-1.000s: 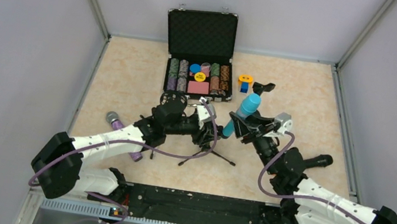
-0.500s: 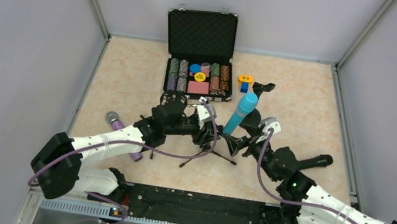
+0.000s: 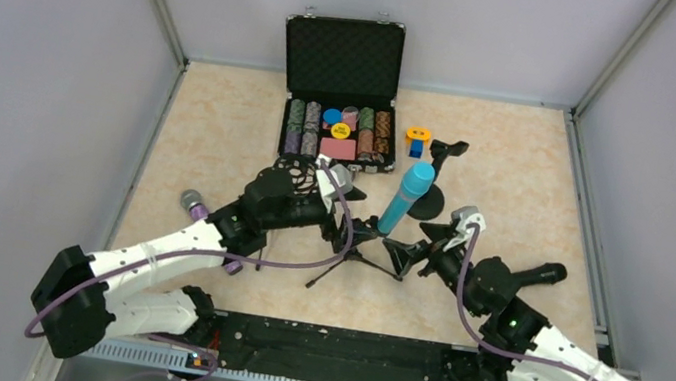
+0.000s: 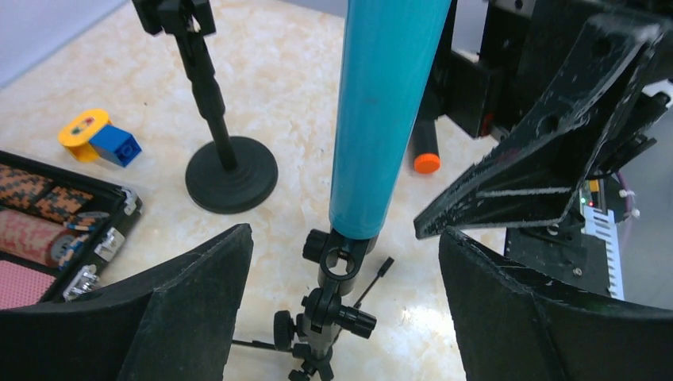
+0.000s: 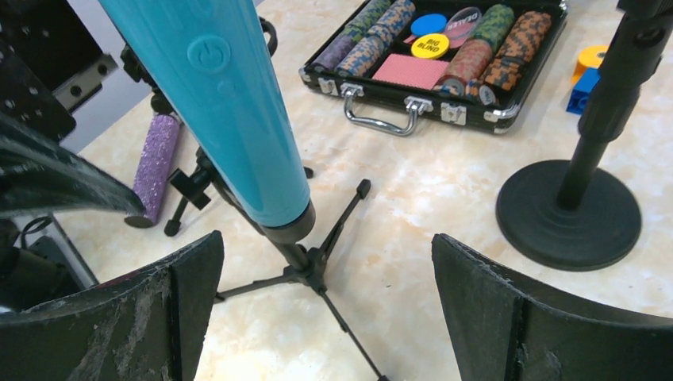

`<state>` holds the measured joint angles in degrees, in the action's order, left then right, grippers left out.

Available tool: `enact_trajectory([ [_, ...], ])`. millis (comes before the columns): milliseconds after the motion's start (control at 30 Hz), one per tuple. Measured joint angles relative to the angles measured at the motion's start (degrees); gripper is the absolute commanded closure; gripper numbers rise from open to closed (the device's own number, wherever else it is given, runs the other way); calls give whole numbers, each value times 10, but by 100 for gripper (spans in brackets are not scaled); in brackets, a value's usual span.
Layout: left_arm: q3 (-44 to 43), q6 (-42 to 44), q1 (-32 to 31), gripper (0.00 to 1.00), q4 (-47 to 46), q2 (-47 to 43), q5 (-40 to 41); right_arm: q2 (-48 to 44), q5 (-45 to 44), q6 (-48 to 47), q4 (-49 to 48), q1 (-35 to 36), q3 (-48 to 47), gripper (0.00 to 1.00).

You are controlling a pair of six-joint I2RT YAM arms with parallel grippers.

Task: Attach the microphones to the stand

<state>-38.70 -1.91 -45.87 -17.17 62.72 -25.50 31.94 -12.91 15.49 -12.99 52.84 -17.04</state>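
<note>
The cyan microphone (image 3: 407,196) stands tilted in the clip of the small tripod stand (image 3: 360,253), and no gripper touches it. My left gripper (image 3: 355,215) is open just left of the stand, its jaws wide on either side of the clip (image 4: 340,258). My right gripper (image 3: 415,245) is open just right of it, facing the cyan microphone (image 5: 230,103) and tripod (image 5: 309,266). The purple microphone (image 3: 194,204) lies on the table, partly under the left arm. The black microphone (image 3: 539,274) with its orange end (image 4: 427,163) lies at the right.
A second stand with a round black base (image 3: 430,200) is behind the cyan microphone. An open poker-chip case (image 3: 341,90) sits at the back, with a yellow and blue block (image 3: 416,140) beside it. Grey walls close in the table.
Both grippers opened. The right one let go of the cyan microphone and drew back toward me. The left one let go of the tripod stand and moved slightly up. The microphone stays in the stand.
</note>
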Motion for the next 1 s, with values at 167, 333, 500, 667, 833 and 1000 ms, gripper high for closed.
enact_trajectory([
  [167, 0, 9, 1, 7, -8, -12, 9, -12, 37, 24, 12, -9, 21, 1],
  [333, 0, 48, 13, 6, 0, -12, -10, -11, 124, 57, 20, -59, 42, 1],
  [500, 0, 101, 28, 5, 16, -8, -59, -6, 218, 88, 12, -112, 64, 1],
  [667, 0, 156, 32, 2, 21, 7, -101, 25, 276, 103, -3, -118, 73, 1],
  [833, 0, 184, 32, 5, 25, 34, -127, 53, 307, 103, -17, -118, 73, 2],
  [1000, 0, 197, 32, 12, 39, 65, -137, 56, 316, 103, -21, -118, 73, 2],
])
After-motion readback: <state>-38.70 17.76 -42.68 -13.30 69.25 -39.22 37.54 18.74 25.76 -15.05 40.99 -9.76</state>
